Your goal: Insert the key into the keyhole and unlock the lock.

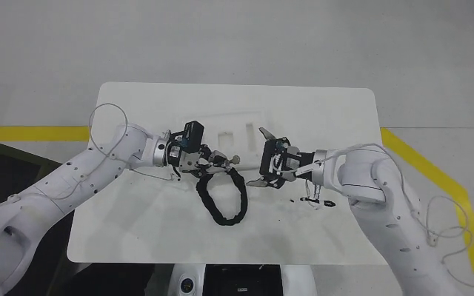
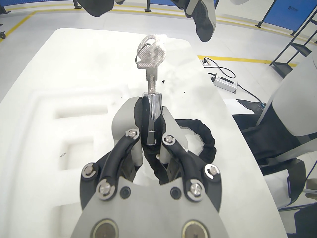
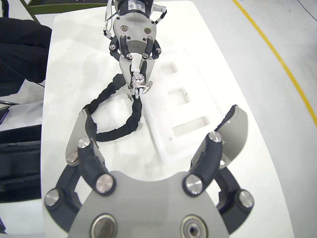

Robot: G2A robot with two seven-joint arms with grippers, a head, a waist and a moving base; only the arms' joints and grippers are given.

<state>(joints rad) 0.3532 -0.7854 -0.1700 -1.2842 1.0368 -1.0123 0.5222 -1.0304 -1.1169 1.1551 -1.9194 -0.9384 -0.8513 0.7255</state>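
1. Lock — a chrome cylinder on a black sheathed cable. It is held above the bench by the left tool, whose fingers are clamped tight on the cylinder. The keyhole end points away from the wrist.
2. Key — the blade sits in the keyhole with a short length showing. The flat knurled bow stands free, and a thin wire ring hangs through it.
3. Right tool — fingers spread wide, holding nothing. It faces the bow from near by and does not touch it.
4. Cable: the loop droops from the lock onto the bench, beside the foam tray.
5. Handling (judged): the key is small, light, stiff metal. The bow's two flat faces are the place to pinch, pads laid flat, so that a twist carries without slipping. The smooth chrome may turn in the left tool's grip under torque, and the soft cable gives no resistance.
6. Stage (judged): insertion looks done or nearly done; the turn is not yet made.
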